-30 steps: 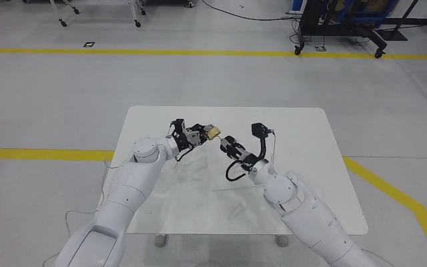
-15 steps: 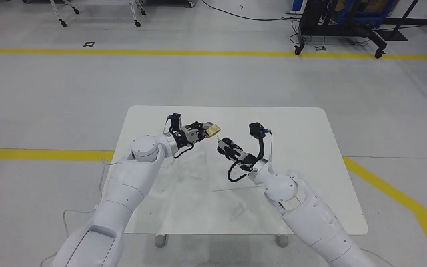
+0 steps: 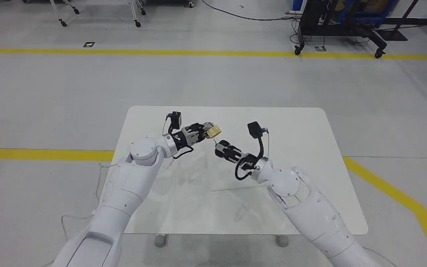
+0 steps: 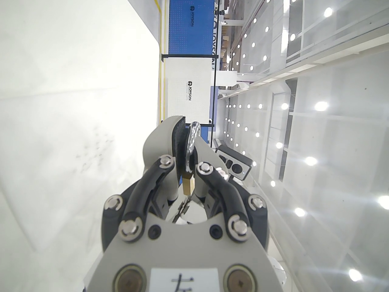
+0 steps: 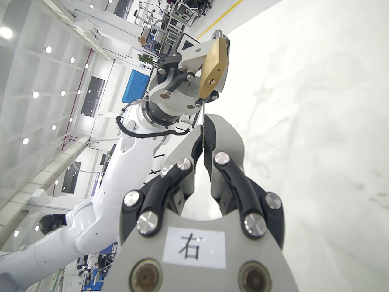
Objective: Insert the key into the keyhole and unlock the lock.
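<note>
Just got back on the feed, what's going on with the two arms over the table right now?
The left gripper is shut on a brass padlock, holding it above the table with its keyhole facing the other arm. The right gripper is shut on the key, a thin blade seen edge-on and pointed at the padlock. The tip sits just short of the keyhole, so the key does not look inserted yet.
</note>
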`<state>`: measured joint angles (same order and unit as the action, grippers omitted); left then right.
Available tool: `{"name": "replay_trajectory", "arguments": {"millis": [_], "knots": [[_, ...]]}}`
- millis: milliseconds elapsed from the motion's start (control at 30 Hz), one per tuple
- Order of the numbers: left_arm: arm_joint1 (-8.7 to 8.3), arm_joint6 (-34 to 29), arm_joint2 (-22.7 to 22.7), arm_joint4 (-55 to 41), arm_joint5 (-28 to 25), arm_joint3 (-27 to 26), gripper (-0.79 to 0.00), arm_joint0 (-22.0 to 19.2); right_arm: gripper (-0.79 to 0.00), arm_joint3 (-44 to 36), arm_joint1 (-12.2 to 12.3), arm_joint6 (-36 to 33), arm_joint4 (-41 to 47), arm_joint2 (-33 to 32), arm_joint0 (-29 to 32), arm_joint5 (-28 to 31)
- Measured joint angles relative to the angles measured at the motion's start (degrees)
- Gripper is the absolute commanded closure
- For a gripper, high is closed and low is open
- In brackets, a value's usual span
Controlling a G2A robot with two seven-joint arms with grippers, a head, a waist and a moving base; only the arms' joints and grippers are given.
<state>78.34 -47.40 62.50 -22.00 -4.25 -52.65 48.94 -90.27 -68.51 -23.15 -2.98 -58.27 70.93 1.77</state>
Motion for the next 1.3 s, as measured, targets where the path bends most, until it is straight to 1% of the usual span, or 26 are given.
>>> {"name": "replay_trajectory", "arguments": {"millis": [800, 1300], "knots": [[-0.41, -0.20, 0.05, 1.56, -0.32, -2.40, 0.000, 0.98, 0.000, 2.26, -0.67, -0.77, 1.62, -1.55, -0.58, 0.87], [-0.80, 0.23, -0.61, 6.17, -2.43, -4.00, 0.000, 0.92, 0.000, 2.36, -0.72, -5.05, 3.72, -2.83, -0.67, 2.09]]}}
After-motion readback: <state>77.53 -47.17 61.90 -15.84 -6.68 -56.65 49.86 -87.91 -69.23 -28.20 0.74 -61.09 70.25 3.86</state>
